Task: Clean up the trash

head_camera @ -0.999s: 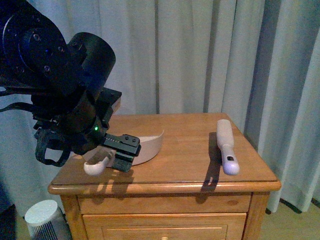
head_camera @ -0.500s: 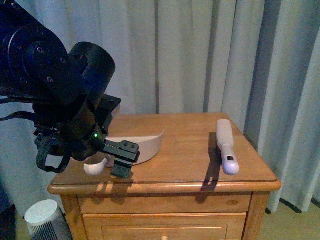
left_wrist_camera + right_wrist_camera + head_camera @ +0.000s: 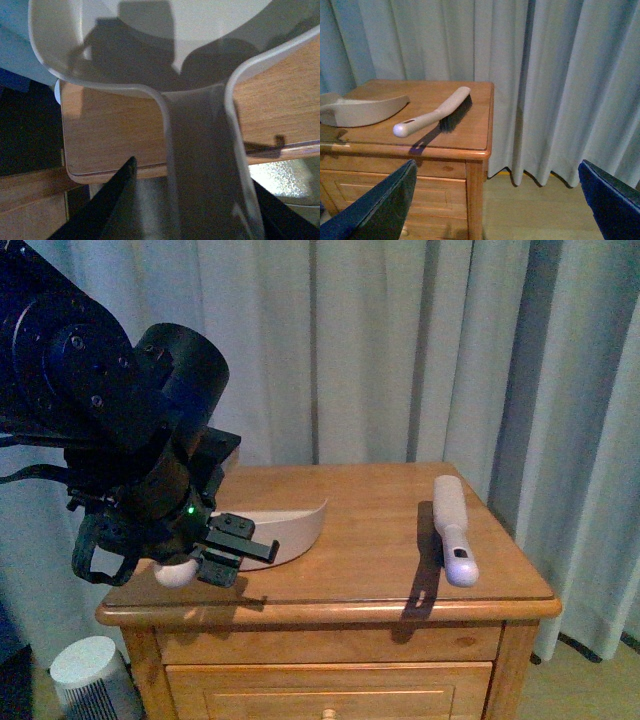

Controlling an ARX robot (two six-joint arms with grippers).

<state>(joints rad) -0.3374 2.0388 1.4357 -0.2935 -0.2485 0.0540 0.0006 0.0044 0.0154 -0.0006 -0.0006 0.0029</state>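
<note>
The trash, a small crumpled white paper wad, did not show in any picture. It may have been hidden behind the big black left arm, but I could not tell. A paper wad like that would likely be very light and soft, and a small push could make it roll away. So sweeping it would probably work better than pinching it.

The pale pink plastic dustpan lay on top of the brown wooden nightstand, near its front left corner. It looked stiff, smooth and light. Its short, thick handle stuck out past the nightstand's front edge, and that looked like the best place to hold it.

The left gripper was right there at the handle. In the left wrist view its two dark fingers sat one on each side of the handle, quite close to it. I could not tell if they were squeezing it or only sitting around it.

The brush, with a pale handle and dark bristles, lay on the nightstand near its right edge, well apart from the dustpan. Nothing was touching it.

The right gripper hung off to the nightstand's right side, well apart from it, looking across at the brush. Its fingers were spread wide with nothing between them. A grey curtain hung behind the nightstand.
</note>
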